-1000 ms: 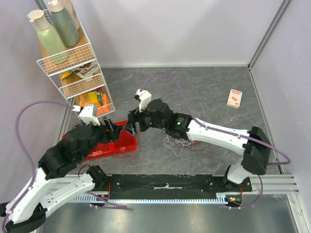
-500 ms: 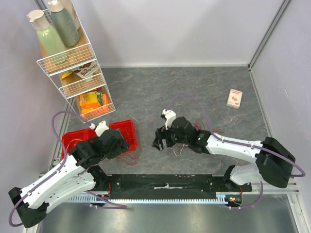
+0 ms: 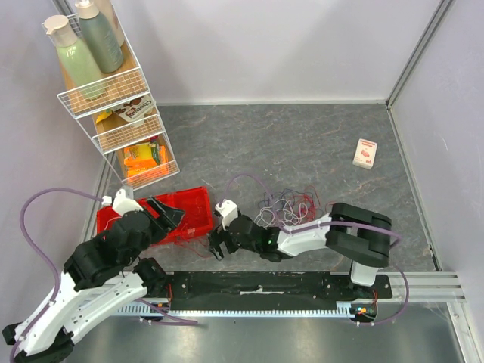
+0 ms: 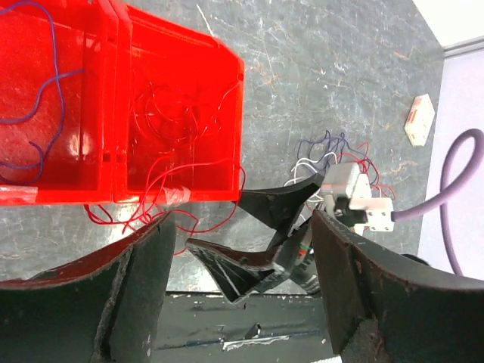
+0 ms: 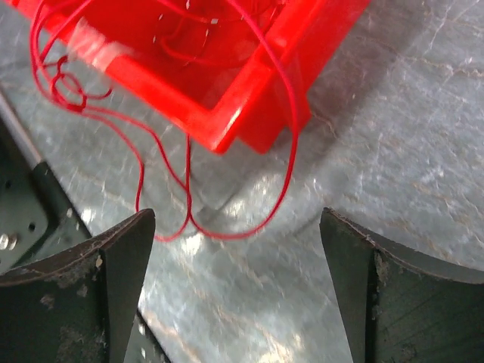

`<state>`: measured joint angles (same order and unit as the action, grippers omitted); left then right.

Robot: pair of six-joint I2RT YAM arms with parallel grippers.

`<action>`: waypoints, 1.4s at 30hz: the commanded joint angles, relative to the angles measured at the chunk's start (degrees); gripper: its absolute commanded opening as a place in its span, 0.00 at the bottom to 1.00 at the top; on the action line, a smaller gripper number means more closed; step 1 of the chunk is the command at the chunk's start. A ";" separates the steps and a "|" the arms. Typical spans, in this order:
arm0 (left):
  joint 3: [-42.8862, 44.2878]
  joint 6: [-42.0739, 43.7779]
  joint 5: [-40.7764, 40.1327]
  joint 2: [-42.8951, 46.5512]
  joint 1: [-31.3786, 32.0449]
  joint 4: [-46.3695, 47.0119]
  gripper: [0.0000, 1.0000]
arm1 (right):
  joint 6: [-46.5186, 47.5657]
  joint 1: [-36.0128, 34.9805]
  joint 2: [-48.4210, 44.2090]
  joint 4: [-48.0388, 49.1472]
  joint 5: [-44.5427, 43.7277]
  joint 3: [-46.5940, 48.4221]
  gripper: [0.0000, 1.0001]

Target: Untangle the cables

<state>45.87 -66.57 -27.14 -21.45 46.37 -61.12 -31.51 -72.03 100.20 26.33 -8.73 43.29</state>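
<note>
Handling these cables (image 3: 289,201) will be fiddly. They are hair-thin, limp and nearly weightless, so I expect them to slip out of a loose pinch, drag their neighbours along when pulled, and snag or stretch if yanked. The best hold, I judge, is on one free strand away from any knot, closing fully on it and drawing it out slowly.

The main knot of red, purple and white lies on the bench (image 3: 340,144) beside my right arm, well behind my right jaws. More red strands (image 4: 178,113) lie inside the red bin (image 3: 193,198), and a few spill over its near wall onto the bench.

My right jaws stand wide open and empty, low over the bench at the bin's corner. The spilled red loops (image 5: 188,181) lie in the gap between the two fingers, touching neither. My left jaws are open too and hold nothing. They hang high above the bench, with the spilled loops ahead of them.
</note>
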 commanded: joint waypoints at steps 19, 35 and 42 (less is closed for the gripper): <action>11.69 28.04 -12.14 -11.58 0.04 17.77 0.79 | -6.47 -7.60 -3.95 -12.00 -16.33 10.32 0.00; 2.15 69.09 -28.68 -5.29 0.12 68.39 0.80 | 3.65 0.22 -8.09 -32.74 -10.87 33.26 0.00; -10.09 76.05 -23.84 7.82 -0.05 80.72 0.80 | 2.94 5.23 -6.17 -32.48 -4.11 39.41 0.00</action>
<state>39.77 1.78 -51.42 -16.62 46.37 7.92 -29.56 -68.55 92.66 -6.07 -17.19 77.87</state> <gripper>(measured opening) 0.802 0.011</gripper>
